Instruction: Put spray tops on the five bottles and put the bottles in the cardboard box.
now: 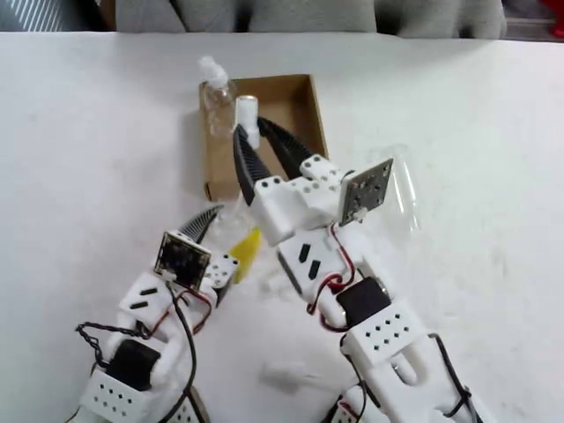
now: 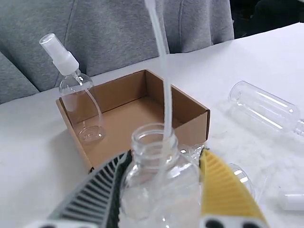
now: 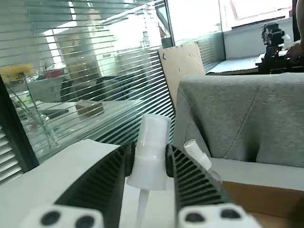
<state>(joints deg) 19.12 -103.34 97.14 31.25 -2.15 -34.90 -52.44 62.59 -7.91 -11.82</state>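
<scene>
My left gripper [image 2: 164, 164], one finger black and one yellow, is shut on an open clear bottle [image 2: 159, 190] just in front of the cardboard box [image 2: 137, 114]. My right gripper [image 3: 149, 152] is shut on a white spray top [image 3: 151, 147] above it. The spray top's thin tube [image 2: 164, 85] hangs down into the bottle's neck. In the high view the right gripper [image 1: 249, 128] holds the spray top [image 1: 248, 115] over the box [image 1: 291, 106], and the left gripper [image 1: 231, 227] sits nearer. A capped bottle [image 2: 78, 95] stands in the box's far left corner.
A capless clear bottle [image 2: 266, 107] lies on the white table [image 1: 88, 132] to the right of the box, seen faintly from above as a clear bottle [image 1: 401, 185]. Another bottle [image 2: 240, 178] and a loose spray top [image 2: 292, 202] lie beside my left gripper.
</scene>
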